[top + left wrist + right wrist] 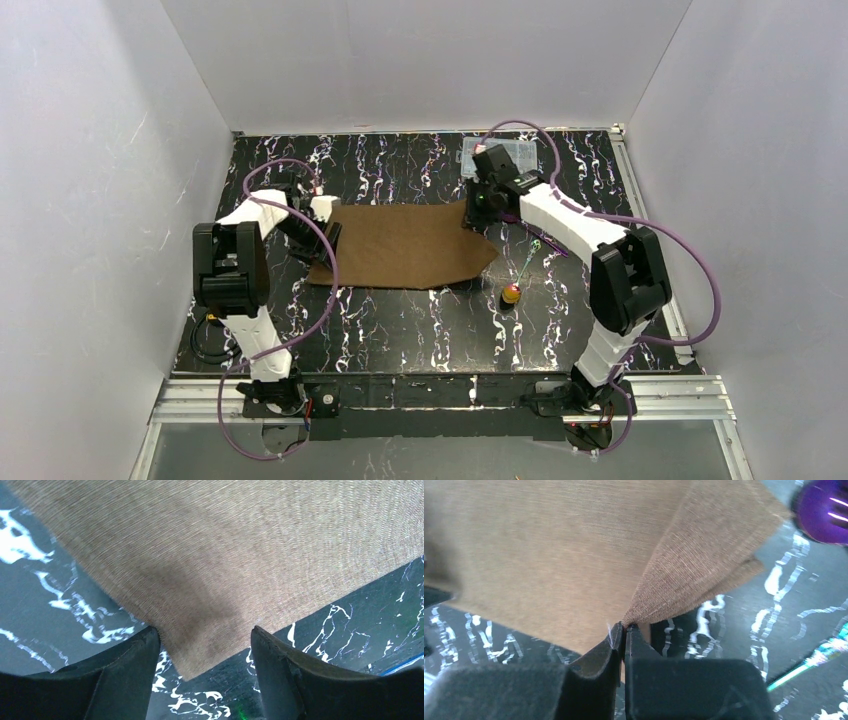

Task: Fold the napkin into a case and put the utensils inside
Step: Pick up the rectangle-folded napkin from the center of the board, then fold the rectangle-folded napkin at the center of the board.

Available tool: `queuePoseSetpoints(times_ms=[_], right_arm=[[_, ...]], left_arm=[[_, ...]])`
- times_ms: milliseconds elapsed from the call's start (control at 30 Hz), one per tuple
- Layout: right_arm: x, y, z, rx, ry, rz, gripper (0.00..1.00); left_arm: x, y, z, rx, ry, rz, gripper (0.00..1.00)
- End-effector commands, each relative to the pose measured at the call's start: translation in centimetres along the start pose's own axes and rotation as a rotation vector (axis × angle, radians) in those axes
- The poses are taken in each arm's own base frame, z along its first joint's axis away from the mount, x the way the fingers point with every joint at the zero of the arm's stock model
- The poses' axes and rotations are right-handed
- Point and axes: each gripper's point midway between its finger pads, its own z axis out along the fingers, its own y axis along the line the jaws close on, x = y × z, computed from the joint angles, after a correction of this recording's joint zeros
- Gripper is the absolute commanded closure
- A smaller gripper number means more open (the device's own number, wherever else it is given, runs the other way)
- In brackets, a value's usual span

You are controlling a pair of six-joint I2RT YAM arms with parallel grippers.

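Note:
The brown napkin (405, 245) lies spread on the black marbled table. My left gripper (322, 238) is open, with its fingers on either side of the napkin's near left corner (225, 555) and the gripper's gap (205, 640) just over that corner. My right gripper (478, 212) is shut on the napkin's far right corner (624, 627), and the cloth (704, 555) bunches into a fold at the pinch. The gold-orange-headed utensil (511, 293) lies right of the napkin, its thin handle pointing away. The purple head (824, 510) shows only in the right wrist view.
A clear plastic compartment box (505, 152) sits at the back of the table behind my right gripper. A thin green handle (819, 657) lies on the table to the right of the pinched corner. White walls enclose the table on three sides.

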Motion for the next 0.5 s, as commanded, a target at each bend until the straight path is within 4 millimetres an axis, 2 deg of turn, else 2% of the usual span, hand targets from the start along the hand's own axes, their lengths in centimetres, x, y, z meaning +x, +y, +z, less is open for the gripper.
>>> queuePoseSetpoints(times_ms=[0,167,333,367,433,467], right_arm=[[-0.9,5.7,-0.8,-0.105,-0.004,-0.016,0.99],[-0.7,10.8,-0.2,-0.165,0.005,-0.051,0.99],[-0.6,14.4,0.7,-0.199,0.014,-0.072,0.99],[-0.5,15.1,0.9,-0.207,0.015,-0.073,0.99],[-0.3,16.5,1.1,-0.224,0.017,-0.076,0.99],[-0.2,17.2,1.4,-0.232,0.02,-0.077,0.99]], left_arm=[[-0.8,1.1,-2.8,-0.031,-0.051,-0.039,0.36],[-0.7,2.2,-4.0,-0.091,-0.077,-0.025,0.36],[0.0,2.5,-4.0,-0.097,-0.08,-0.026,0.36],[0.2,2.6,-3.9,-0.096,-0.077,-0.029,0.38],[0.4,2.8,-3.7,-0.1,-0.072,-0.035,0.48],[0.5,2.9,-3.6,-0.105,-0.07,-0.042,0.5]])
